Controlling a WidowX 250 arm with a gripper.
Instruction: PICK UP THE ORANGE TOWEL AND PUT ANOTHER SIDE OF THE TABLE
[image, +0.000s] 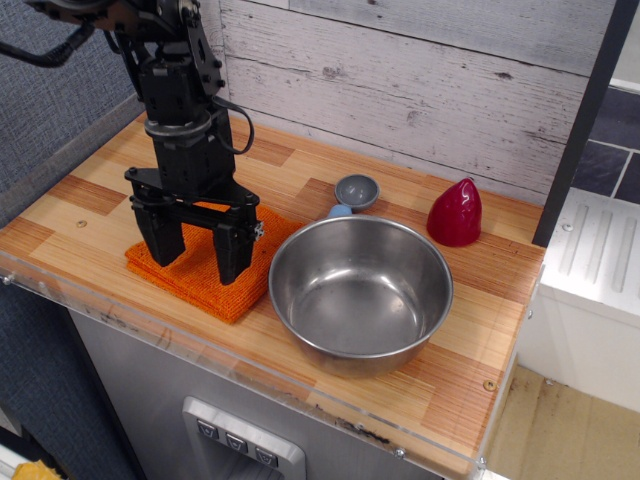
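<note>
Orange towel: bright orange, ribbed weave, folded square, several layers at edge. Lies flat on table near front edge, left of centre, just beside steel bowl.
Black gripper: directly over towel, jaws spread wide, one finger near each side of cloth; tips at cloth surface, contact cannot be confirmed.
Small grey scoop behind bowl. Red cone-shaped object at right rear.
No legible writing or labels.
</note>
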